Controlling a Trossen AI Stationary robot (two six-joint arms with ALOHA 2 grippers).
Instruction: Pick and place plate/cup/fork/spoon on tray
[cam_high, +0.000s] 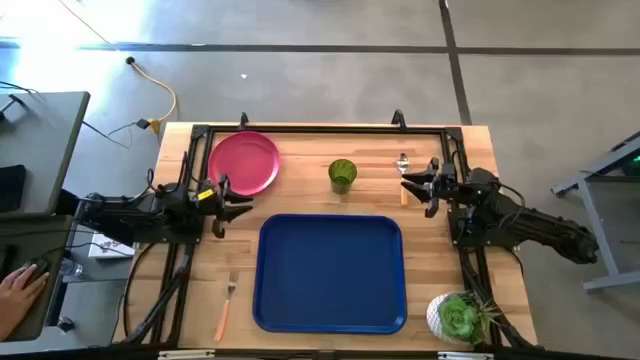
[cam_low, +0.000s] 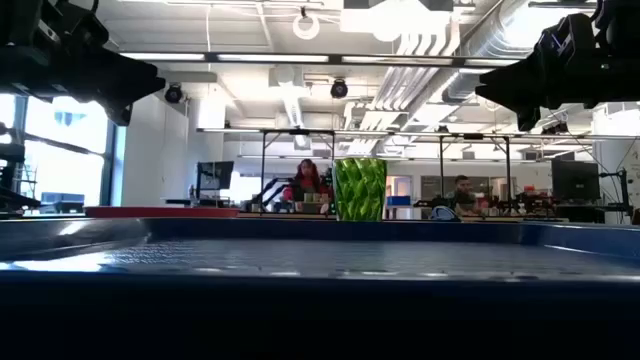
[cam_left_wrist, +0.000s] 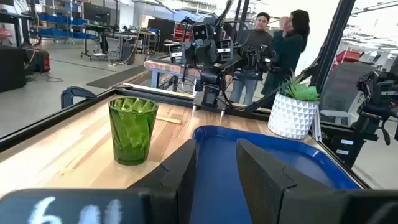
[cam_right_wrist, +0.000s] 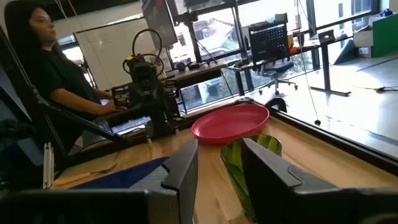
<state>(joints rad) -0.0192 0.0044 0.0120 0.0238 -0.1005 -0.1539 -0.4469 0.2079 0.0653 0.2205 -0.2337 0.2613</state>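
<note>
The dark blue tray (cam_high: 330, 272) lies in the table's middle near the front. The pink-red plate (cam_high: 243, 163) lies flat at the far left. The green cup (cam_high: 342, 174) stands upright behind the tray. The fork (cam_high: 226, 305) lies left of the tray. The spoon (cam_high: 403, 172) lies at the far right, right beside my right gripper. My left gripper (cam_high: 246, 208) is open and empty just off the tray's far left corner, near the plate. My right gripper (cam_high: 406, 183) is open, level, right of the cup.
A white pot with a green succulent (cam_high: 458, 317) stands at the table's front right corner. A black frame (cam_high: 320, 130) runs round the table's edges. A person's hand (cam_high: 20, 290) shows at a desk to the left. People sit beyond the table (cam_right_wrist: 43, 68).
</note>
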